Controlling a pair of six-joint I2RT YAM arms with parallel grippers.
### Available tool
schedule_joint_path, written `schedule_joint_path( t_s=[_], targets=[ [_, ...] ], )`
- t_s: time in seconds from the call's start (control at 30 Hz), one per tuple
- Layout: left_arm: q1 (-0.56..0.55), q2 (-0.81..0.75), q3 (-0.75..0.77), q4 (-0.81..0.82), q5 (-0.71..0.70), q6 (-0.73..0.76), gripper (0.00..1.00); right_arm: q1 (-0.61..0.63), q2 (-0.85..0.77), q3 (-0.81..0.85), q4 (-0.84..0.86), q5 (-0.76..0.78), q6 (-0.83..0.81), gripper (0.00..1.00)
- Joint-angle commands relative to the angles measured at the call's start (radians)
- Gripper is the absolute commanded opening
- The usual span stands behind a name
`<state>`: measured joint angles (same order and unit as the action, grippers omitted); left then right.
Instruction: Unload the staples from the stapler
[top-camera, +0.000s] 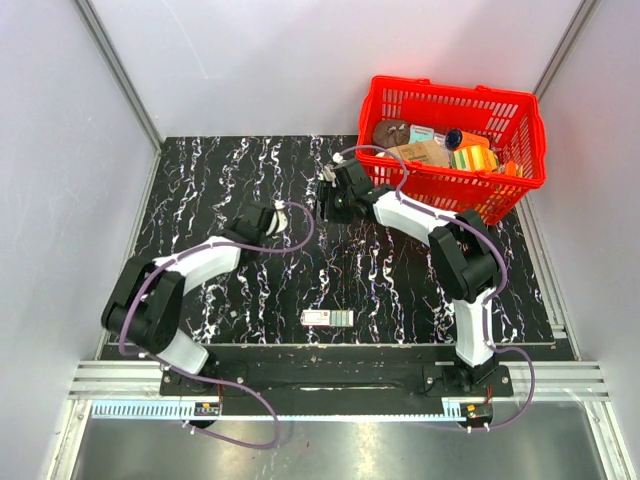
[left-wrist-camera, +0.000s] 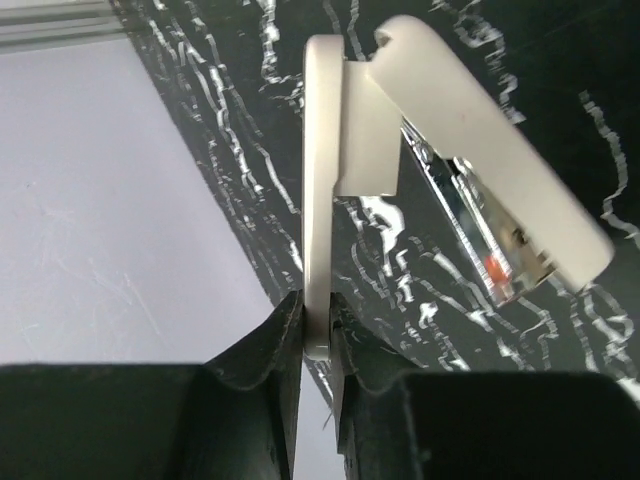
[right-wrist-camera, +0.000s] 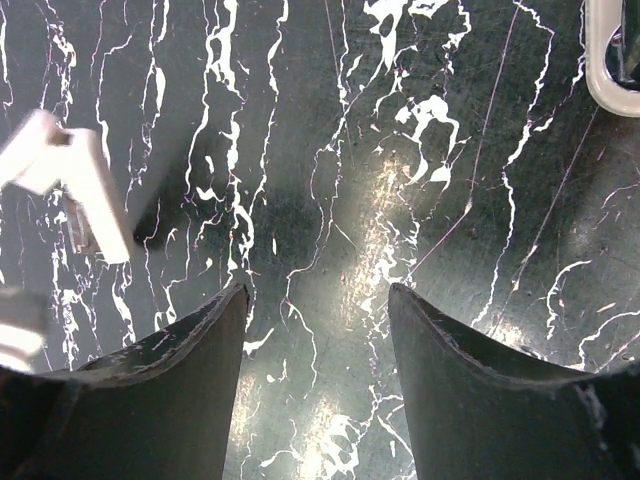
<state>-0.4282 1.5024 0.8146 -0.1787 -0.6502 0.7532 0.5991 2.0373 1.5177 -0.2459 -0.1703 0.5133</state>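
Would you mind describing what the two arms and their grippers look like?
The left arm and right arm both have white links between bulky black joints, with purple cables trailing along them from the bases. The left gripper and right gripper carry matte black fingers tapering to curved tips.

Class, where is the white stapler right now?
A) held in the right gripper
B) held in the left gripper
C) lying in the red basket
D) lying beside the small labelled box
B: the left gripper is shut on one slim arm of the stapler; the right gripper is open and empty.
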Motion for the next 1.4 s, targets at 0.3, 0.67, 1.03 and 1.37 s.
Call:
schedule_joint_path(
  t_s=[0.3, 0.67, 1.03, 1.37],
  targets=[
    [-0.061, 0.19, 0.207, -0.218, 0.012, -0.251, 0.56, -0.033, -0.043, 0.032, 0.037, -0.031, -0.004, 0.64],
    [0.088, 0.087, 0.373, -0.415, 0.361, -0.428, 0.6, -0.036, -0.022, 0.087, 0.01, 0.078, -0.041, 0.75],
    [0.212, 0.05, 0.344, -0.403, 0.523, -0.476, 0.67, -0.035, 0.104, 0.205, 0.02, 0.308, -0.171, 0.97],
    [0.259, 0.022, 0.304, -0.372, 0.586, -0.479, 0.68, 0.079, 0.173, 0.282, 0.06, 0.5, -0.369, 0.99]
  ],
)
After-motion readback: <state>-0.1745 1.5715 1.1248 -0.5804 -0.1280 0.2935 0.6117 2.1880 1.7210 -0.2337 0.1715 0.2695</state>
